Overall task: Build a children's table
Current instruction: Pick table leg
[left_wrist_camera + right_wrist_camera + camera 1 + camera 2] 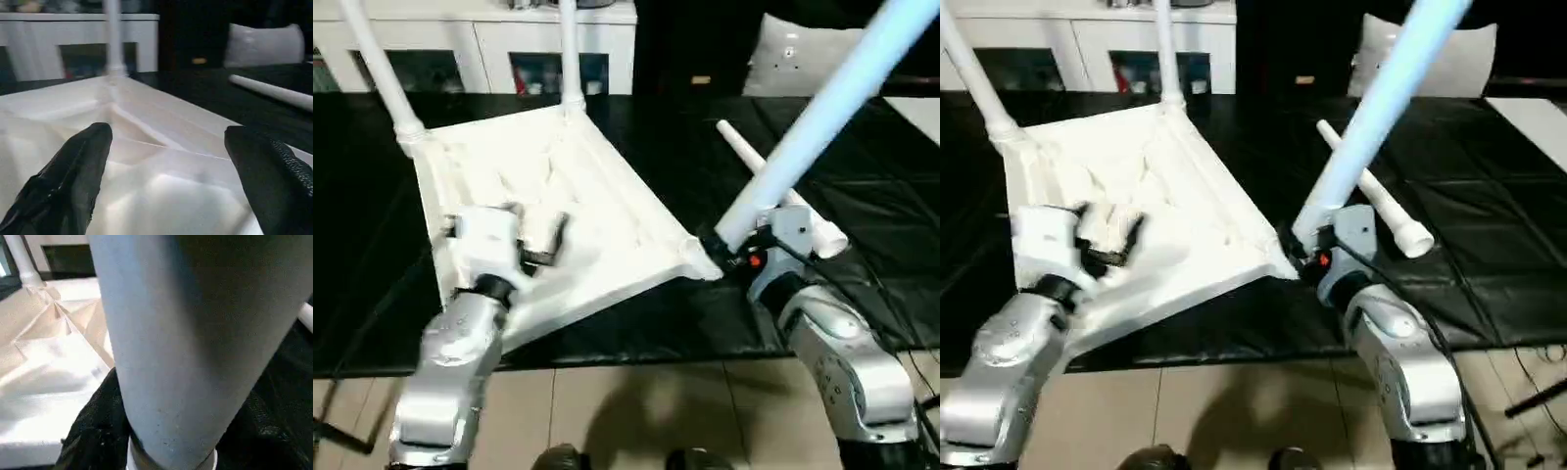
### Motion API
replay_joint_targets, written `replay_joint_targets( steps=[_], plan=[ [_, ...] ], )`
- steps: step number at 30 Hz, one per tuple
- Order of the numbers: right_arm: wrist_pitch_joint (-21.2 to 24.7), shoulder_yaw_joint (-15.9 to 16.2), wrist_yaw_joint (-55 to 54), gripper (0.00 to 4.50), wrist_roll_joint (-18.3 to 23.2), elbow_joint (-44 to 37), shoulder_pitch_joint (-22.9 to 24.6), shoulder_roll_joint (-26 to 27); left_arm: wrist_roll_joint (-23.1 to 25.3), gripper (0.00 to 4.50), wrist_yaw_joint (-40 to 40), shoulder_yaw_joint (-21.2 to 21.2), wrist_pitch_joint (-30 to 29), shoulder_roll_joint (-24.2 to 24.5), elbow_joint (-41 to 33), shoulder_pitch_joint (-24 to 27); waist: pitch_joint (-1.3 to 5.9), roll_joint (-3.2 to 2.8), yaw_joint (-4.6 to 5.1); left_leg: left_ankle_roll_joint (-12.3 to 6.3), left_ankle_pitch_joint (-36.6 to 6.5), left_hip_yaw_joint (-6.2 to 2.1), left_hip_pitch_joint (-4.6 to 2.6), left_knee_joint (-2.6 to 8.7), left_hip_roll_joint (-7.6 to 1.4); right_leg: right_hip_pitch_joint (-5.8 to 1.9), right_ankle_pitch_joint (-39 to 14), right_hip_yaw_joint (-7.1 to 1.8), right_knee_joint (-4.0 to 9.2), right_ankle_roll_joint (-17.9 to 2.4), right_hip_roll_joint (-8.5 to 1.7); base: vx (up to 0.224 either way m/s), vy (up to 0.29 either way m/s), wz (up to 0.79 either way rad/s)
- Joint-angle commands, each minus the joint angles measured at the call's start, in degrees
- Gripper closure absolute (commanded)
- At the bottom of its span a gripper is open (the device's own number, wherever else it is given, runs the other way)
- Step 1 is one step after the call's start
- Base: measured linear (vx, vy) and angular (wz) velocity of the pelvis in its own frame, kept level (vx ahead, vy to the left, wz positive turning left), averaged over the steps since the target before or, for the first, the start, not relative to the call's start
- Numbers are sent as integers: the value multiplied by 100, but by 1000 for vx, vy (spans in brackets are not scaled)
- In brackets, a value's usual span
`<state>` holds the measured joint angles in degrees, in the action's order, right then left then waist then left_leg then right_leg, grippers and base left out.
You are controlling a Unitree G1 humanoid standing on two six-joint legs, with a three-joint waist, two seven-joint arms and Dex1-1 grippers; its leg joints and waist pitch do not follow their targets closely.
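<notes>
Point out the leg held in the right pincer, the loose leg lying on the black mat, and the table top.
held leg (pixel 822 122), left eye view, mid-shaft.
loose leg (pixel 1386 208), right eye view, its lower shaft near the wide end.
table top (pixel 607 211), left eye view, ribbed underside.

1 table top (pixel 607 225), 4 legs (pixel 822 127), 1 cabinet (pixel 489 39), 1 pillow (pixel 803 59).

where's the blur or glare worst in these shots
Left eye view: the table top is washed out, ribs barely readable, and the left gripper is smeared. Right wrist view: the held leg sits too close, soft and half in shadow.
</notes>
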<state>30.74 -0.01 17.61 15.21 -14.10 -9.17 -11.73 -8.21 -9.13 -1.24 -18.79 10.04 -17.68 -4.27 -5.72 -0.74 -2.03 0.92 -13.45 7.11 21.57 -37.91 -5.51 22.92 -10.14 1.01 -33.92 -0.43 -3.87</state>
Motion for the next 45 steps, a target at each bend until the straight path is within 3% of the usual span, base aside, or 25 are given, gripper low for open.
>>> replay_joint_targets(
  steps=[1, 10, 13, 14, 15, 16, 18, 19, 20, 21, 22, 24, 25, 26, 28, 30, 31, 32, 34, 37, 38, 40, 41, 42, 45],
  plan=[
    [-58, -25, 63, 261, 16, -63, -33, -25, 70, 35, -50, -99, 53, -5, 25, 53, 290, 35, 48, 270, -2544, -294, -99, 749, -543, -125, -3045, -181, 478, -446, -475, 0, 0, 0],
    [-48, 60, 7, 261, 22, -124, 7, 52, -13, 35, -89, -83, 89, -65, 17, 89, 234, 89, 94, 251, -2973, -264, -203, 738, -551, -119, -4116, -27, 609, -166, -511, 0, 0, 0],
    [-70, 56, -33, 261, 1, -114, 17, 97, -38, 35, -151, -113, 79, -59, 53, 48, 117, -98, 245, 263, -4351, -286, -579, 845, -601, -163, -4109, 510, 800, 46, -187, 0, 0, 0],
    [-70, 56, -33, 261, 1, -114, 17, 97, -38, 35, -151, -113, 79, -59, 53, 48, 117, -98, 245, 263, -4351, -286, -579, 845, -601, -163, -4109, 510, 800, 46, -187, 0, 0, 0],
    [-71, 49, -39, 261, 1, -142, 57, 95, -27, 35, -151, -116, 98, -64, 64, 53, 102, -219, 230, 327, -5116, -315, -292, 1338, -887, -525, -2499, 562, -7, -108, -74, 0, 0, 0],
    [-49, 20, -52, 261, 29, -181, 79, 92, -10, 35, -144, -119, 105, -76, 81, 37, 62, -180, -74, 72, -5487, -137, -253, 1539, -1001, -495, -1153, 356, -660, -116, -100, 0, 0, 0],
    [-32, 3, -61, 261, 44, -172, 45, 90, -13, 35, -144, -117, 92, -81, 94, 7, 127, 127, 72, 7, -4508, -94, -620, 991, -660, -294, -2967, -64, 94, -80, -368, 97, -121, 6],
    [-41, -2, -57, 261, 37, -131, -10, 84, -29, 35, -157, -120, 82, -89, 115, -24, 145, 249, -151, -345, -1002, 32, -179, -99, -265, -551, -6352, -546, 981, 83, -1061, 156, -126, -10],
    [-45, -1, -55, 261, 33, -127, -12, 84, -29, 35, -158, -121, 84, -90, 118, -22, 249, 237, -202, -408, -525, -51, -18, -164, -269, -720, -6124, -665, 873, -82, -1060, 114, -68, -7],
    [-56, 3, -51, 261, 23, -122, -6, 83, -27, 35, -159, -125, 97, -94, 124, -12, 281, 190, -287, -435, -148, -147, 249, 32, -323, -983, -4850, -562, 660, -433, -928, 114, -68, -7],
    [-58, -6, -54, 261, 16, -132, 17, 92, -14, 35, -155, -134, 123, -98, 132, 8, 356, 108, -277, -484, 279, -103, 234, 346, -352, -974, -3247, -247, 480, -791, -507, 124, -48, 3],
    [-50, -20, -59, 261, 24, -141, 23, 101, -1, 35, -153, -140, 130, -92, 130, 11, 367, 3, -174, -739, 587, -107, -2, 559, -447, -716, -1869, 25, 319, -926, -137, 135, 6, 7],
    [-25, -50, -68, 261, 51, -140, -5, 123, 13, 35, -149, -149, 128, -82, 126, -8, 536, -97, -63, -1231, 944, -312, -422, 616, -654, -531, -894, 181, 14, -1057, -30, 183, 19, 5],
    [-23, -52, -70, 261, 51, -124, -26, 130, 11, 35, -151, -147, 127, -79, 126, -17, 593, -214, 101, -2127, 1591, -706, -945, 568, -920, -5, -663, 301, -307, -917, 31, 190, 0, 6],
    [-30, -39, -71, 261, 49, -105, -43, 125, 13, 35, -161, -135, 135, -87, 131, -22, 579, -117, 155, -3083, 2321, -977, -1149, 528, -1292, 408, -885, 127, -610, -186, -196, 164, -5, 8],
    [-55, -2, -60, 261, 31, -84, -46, 100, 16, 35, -176, -117, 153, -103, 134, -8, 532, 63, 148, -2774, 1922, -611, -848, 411, -841, 288, -167, -84, -291, -134, -354, 94, -31, 9],
    [-57, 2, -59, 261, 29, -83, -45, 97, 16, 35, -177, -115, 155, -105, 133, -5, 447, 359, -10, -2016, 381, -28, -119, 136, 24, -511, 39, -482, 202, -532, -456, 71, -36, 13],
    [-45, -14, -62, 261, 39, -115, -22, 100, 21, 35, -178, -124, 162, -101, 133, 6, 441, 296, -200, -1261, -178, -151, 257, -274, -120, -1026, -1190, -823, 461, -1032, -1071, 73, -63, 2],
    [-39, -26, -58, 261, 26, -118, -20, 99, 15, 35, -197, -136, 167, -93, 149, -14, 383, 258, -234, -492, 194, -169, 384, -192, -130, -1077, -1385, -583, 419, -1322, -751, 75, -65, -4],
    [-47, -34, -54, 261, -2, -118, 2, 97, 9, 35, -191, -123, 189, -105, 179, -26, 279, -119, -86, -489, 604, -284, 164, 667, -573, -751, -1253, 54, 303, -1159, -241, 87, -2, -3],
    [-42, -44, -59, 261, 1, -134, 21, 97, 18, 35, -172, -116, 187, -111, 179, -19, 556, -202, -20, -827, 1388, -483, -327, 525, -850, -464, -2, 71, -64, -971, -135, 132, 57, -4],
    [-28, -66, -74, 261, 23, -162, 51, 88, 43, 35, -144, -100, 182, -125, 178, -11, 668, -174, -10, -1409, 4036, -683, -459, 248, -922, -177, 1446, -62, -255, -784, -274, 114, 48, -1],
    [-27, -71, -77, 261, 34, -158, 48, 80, 52, 35, -150, -95, 184, -133, 181, -16, 671, -89, -41, -1280, 4665, -620, -330, 177, -796, -220, 1912, -189, -238, -703, -372, 0, 0, 0],
    [-40, -64, -75, 261, 31, -129, 30, 74, 45, 35, -158, -85, 190, -142, 188, -29, 636, -54, -113, -1000, 4218, -416, -115, 214, -565, -400, 2443, -204, -234, -744, -357, 0, 0, 0],
    [-64, -34, -67, 261, 8, -107, 30, 82, 88, 35, -131, -104, 249, -125, 182, -14, 558, -16, -178, -388, 1502, -265, 51, 442, -601, -538, 2030, -175, -111, -912, -428, 0, 0, 0]
  ],
)
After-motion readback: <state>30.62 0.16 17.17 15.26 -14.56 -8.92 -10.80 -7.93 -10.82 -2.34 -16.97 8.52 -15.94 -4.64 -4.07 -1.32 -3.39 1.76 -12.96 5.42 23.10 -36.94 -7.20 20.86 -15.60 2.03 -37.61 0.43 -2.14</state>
